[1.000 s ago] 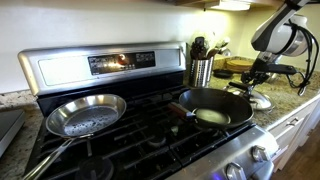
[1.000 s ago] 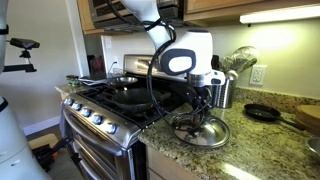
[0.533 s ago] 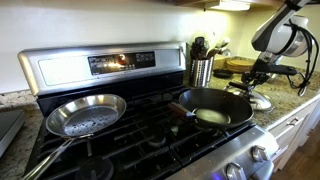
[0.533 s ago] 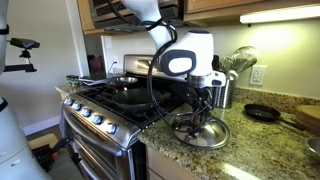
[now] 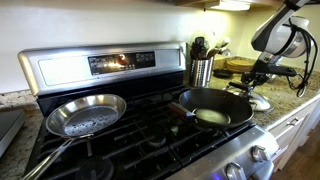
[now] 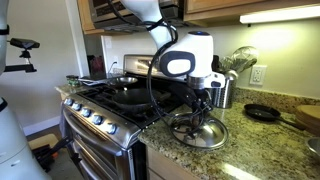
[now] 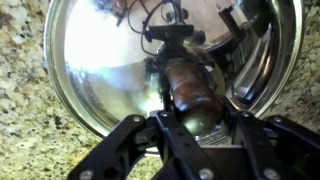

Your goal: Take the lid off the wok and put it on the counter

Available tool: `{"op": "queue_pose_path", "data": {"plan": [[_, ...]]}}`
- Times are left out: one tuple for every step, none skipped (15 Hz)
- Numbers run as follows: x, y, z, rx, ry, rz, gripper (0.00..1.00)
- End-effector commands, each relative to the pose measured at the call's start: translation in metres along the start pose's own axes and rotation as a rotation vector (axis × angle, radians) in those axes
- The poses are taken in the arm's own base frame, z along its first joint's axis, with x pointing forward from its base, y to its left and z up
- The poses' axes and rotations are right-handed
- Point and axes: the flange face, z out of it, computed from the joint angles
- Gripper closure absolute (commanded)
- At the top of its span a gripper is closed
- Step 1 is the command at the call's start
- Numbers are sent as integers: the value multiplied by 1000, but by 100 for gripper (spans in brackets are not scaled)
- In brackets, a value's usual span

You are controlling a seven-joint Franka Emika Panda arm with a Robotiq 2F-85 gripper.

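The lid (image 6: 200, 132) lies flat on the granite counter (image 6: 255, 152) to the side of the stove; it also shows in an exterior view (image 5: 258, 101). In the wrist view the shiny lid (image 7: 100, 70) fills the frame with its dark knob (image 7: 190, 85) at the centre. My gripper (image 7: 195, 112) hangs straight over the lid (image 6: 197, 110), its fingers on either side of the knob, gripping it. The black wok (image 5: 210, 107) sits uncovered on a stove burner, its handle pointing toward the stove's middle.
A shiny silver skillet (image 5: 85, 113) sits on another burner. A steel utensil holder (image 5: 201, 68) stands behind the wok. A small black pan (image 6: 262, 112) lies on the counter beyond the lid. The counter edge and white cabinets (image 5: 295, 130) are close by.
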Motion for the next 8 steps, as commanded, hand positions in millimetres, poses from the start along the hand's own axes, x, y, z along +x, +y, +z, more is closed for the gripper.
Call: {"op": "queue_pose_path", "data": {"plan": [[-2, 7, -4, 3, 23, -1, 34], [-3, 8, -6, 2, 21, -4, 29], [-3, 9, -8, 0, 23, -5, 23], [-3, 10, -10, 0, 25, -8, 17], [-3, 10, -13, 0, 27, -11, 10], [-4, 10, -18, -3, 28, -11, 4], [-5, 9, -23, -4, 29, -13, 2], [-8, 8, -32, -8, 31, -18, 0]]}}
